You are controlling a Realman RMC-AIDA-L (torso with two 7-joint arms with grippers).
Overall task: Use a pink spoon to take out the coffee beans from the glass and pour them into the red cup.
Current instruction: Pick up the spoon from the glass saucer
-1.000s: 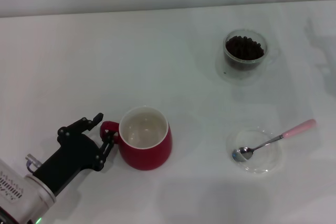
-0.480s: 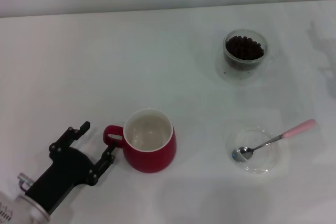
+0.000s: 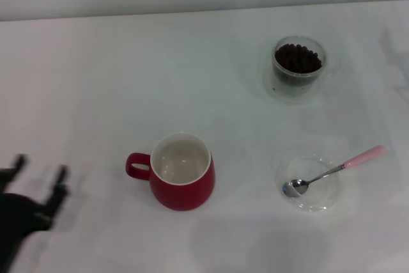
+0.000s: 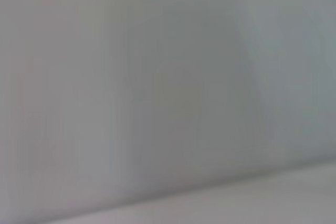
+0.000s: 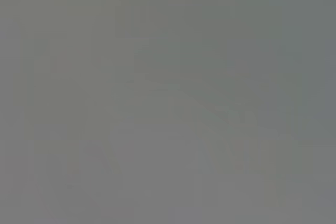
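Dark red cup [image 3: 182, 172] upright on white table [image 3: 96, 81], well right of left gripper [image 3: 35, 183], handle toward it; gripper blurred at table's near-left edge, fingers seemingly spread, holding nothing; farther right, pink spoon [image 3: 335, 170] rests on shallow glass dish [image 3: 311, 183]; beyond, glass [image 3: 298, 62] holding coffee beans [image 3: 297, 57]; right gripper unseen.

From my right wrist I see only a flat, dull grey field, with nothing sharp enough to name. A few faint lighter streaks and smudges cross the middle and run toward one corner, but I cannot tell what they belong to. None of my own fingers show here, so I cannot place anything against my jaws, nor say how they stand.
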